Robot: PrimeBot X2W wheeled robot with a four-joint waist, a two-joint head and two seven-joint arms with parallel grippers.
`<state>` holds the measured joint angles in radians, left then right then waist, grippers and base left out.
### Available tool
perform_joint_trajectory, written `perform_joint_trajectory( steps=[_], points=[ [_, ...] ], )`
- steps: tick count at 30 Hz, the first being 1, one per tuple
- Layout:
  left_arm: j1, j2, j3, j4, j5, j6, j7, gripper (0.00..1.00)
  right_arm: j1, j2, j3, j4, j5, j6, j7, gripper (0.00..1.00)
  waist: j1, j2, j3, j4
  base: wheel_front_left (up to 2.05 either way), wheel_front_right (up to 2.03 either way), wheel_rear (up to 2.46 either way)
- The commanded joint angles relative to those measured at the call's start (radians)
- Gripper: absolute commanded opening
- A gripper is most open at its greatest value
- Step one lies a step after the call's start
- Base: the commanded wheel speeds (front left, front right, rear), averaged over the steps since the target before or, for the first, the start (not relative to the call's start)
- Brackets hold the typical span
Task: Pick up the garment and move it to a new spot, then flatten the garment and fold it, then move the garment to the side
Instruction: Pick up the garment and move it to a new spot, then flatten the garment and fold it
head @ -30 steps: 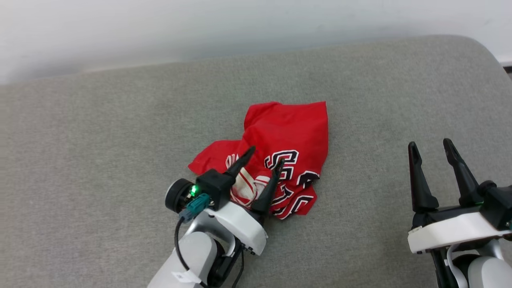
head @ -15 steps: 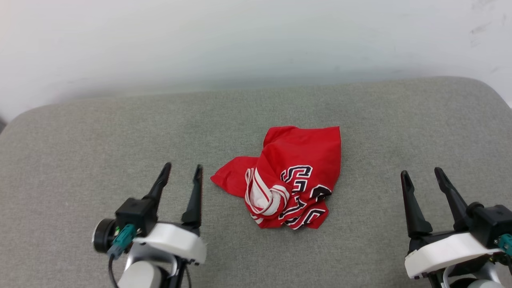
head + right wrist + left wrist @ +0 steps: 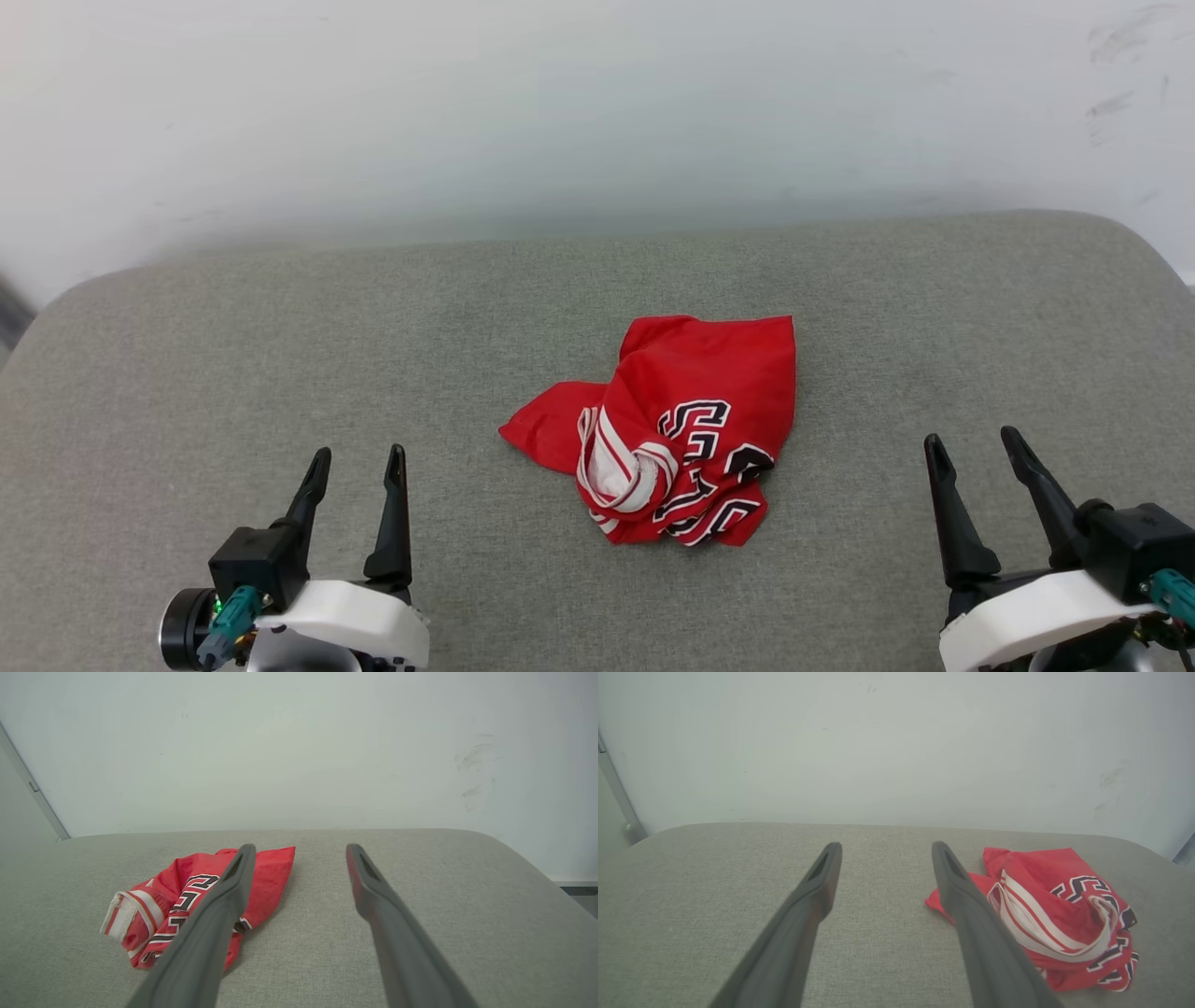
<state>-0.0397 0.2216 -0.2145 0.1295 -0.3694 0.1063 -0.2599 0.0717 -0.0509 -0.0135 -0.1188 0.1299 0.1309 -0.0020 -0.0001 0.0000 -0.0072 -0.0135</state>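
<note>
Locate the garment crumpled in a red heap just right of the middle of the grey fabric bench, touched by neither pincer. Note the white sleeve with red-and-white stripe trim bunched at the near left of the heap, black white-outlined lettering to its right, and plain red cloth spreading toward the far side.

Compare with one second ago: left pincer then over the heap, one finger on each side of the white sleeve; now drawn back to the near left, fingers apart, holding nothing, well apart from the cloth. Read the heap as unchanged in shape since half a second ago. Treat the downward shift of bench and garment in the head view, with more wall exposed, as camera motion. Record the right pincer at the near right as before, fingers apart, empty, well apart from the heap.

Check edges: far edge of the bench running along the pale wall, with rounded corners at far left and far right. Note bare fabric all around the heap: broad on the left, broad on the right, a narrower band toward the far edge. In the left wrist view, find the garment to the right, partly behind the right finger; in the right wrist view, to the left, partly behind the left finger.
</note>
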Motion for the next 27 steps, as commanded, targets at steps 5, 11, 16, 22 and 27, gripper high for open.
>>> perform_joint_trajectory(
  steps=[5,11,16,22,27],
  points=[
    [0.016,-0.003,0.004,-0.013,-0.003,0.002,-0.007,1.0,0.008,0.001,0.001,-0.009,0.001,0.0,0.004,1.0,0.0001,0.0,0.002,-0.003,0.0,0.0,0.0],
    [0.01,-0.001,0.004,-0.005,-0.006,0.003,-0.007,1.0,0.001,0.001,0.0,-0.011,0.0,0.0,0.005,1.0,0.0001,0.0,0.005,-0.002,0.0,0.0,0.0],
    [0.0,-0.003,0.005,-0.01,-0.005,0.006,-0.007,1.0,-0.001,0.001,-0.017,0.011,0.048,0.0,0.043,1.0,0.0001,0.0,0.014,0.001,0.0,0.0,0.0],
    [-0.029,-0.007,0.004,-0.036,0.005,0.009,-0.006,1.0,-0.078,-0.001,0.021,0.053,0.06,0.0,0.174,1.0,0.0001,0.0,0.058,0.011,0.0,0.0,0.0],
    [-0.059,-0.011,0.003,-0.058,0.012,0.004,-0.006,1.0,-0.189,-0.053,0.127,0.095,0.103,0.0,0.307,1.0,0.0001,0.0,0.11,0.028,0.0,0.0,0.0]
  ],
)
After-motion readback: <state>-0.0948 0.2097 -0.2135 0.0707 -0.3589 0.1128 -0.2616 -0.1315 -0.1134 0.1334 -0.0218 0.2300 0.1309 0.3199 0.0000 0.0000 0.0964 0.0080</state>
